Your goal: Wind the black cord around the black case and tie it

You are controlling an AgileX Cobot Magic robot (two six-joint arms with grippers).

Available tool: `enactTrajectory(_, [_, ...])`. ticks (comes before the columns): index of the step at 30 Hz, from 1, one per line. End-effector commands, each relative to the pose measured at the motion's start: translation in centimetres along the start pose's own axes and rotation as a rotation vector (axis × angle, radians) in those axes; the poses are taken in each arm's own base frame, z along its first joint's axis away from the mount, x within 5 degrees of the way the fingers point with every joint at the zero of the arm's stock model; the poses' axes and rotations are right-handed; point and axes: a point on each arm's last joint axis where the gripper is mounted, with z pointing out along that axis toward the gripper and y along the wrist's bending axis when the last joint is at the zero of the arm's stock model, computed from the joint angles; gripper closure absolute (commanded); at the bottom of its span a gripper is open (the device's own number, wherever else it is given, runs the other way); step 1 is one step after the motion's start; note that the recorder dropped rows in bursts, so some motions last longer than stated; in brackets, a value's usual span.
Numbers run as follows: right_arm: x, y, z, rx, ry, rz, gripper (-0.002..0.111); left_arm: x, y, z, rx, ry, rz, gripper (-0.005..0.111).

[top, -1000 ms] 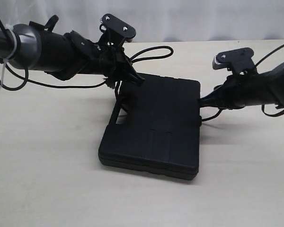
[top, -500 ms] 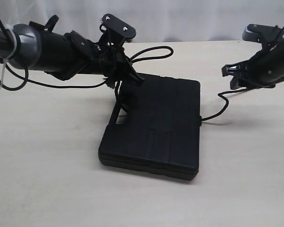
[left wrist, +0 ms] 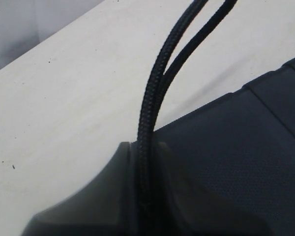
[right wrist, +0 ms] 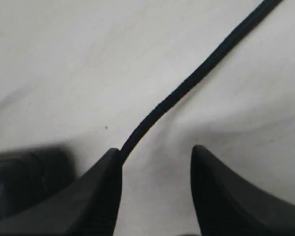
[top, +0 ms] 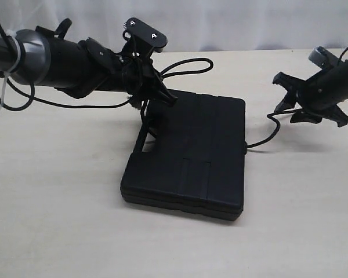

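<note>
The black case lies flat mid-table, its handle cutout toward the left arm. My left gripper hangs over the case's far left corner, shut on the black cord, which loops behind it in the air. In the left wrist view two strands of the cord run between the closed fingers, with the case just beyond. My right gripper stands open to the right of the case, above a stretch of cord that runs out from the case's right edge. The cord touches one fingertip and is not clamped.
The pale tabletop spreads round the case. The left arm's smooth cables hang near its elbow. A white curtain closes the far side.
My right gripper has left the case's right edge, moved right and turned, and now stands open over the cord. The left arm and the case have not moved.
</note>
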Motion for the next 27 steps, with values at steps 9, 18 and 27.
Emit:
enactTrajectory(9, [-1.0,-1.0,4.1,-0.147,-0.081,0.178,0.065,0.0,-0.1,0.0,-0.004,-0.001,-0.005,0.107])
enactTrajectory(18, [-1.0,-0.9,5.1,-0.208,-0.107,0.089,0.069,0.0,-0.1,0.0,-0.003,-0.001,-0.003,0.107])
enactTrajectory(27, [-0.5,-0.4,5.6,-0.267,-0.074,-0.181,0.104,0.0,-0.1,0.0,0.004,0.002,-0.002,0.107])
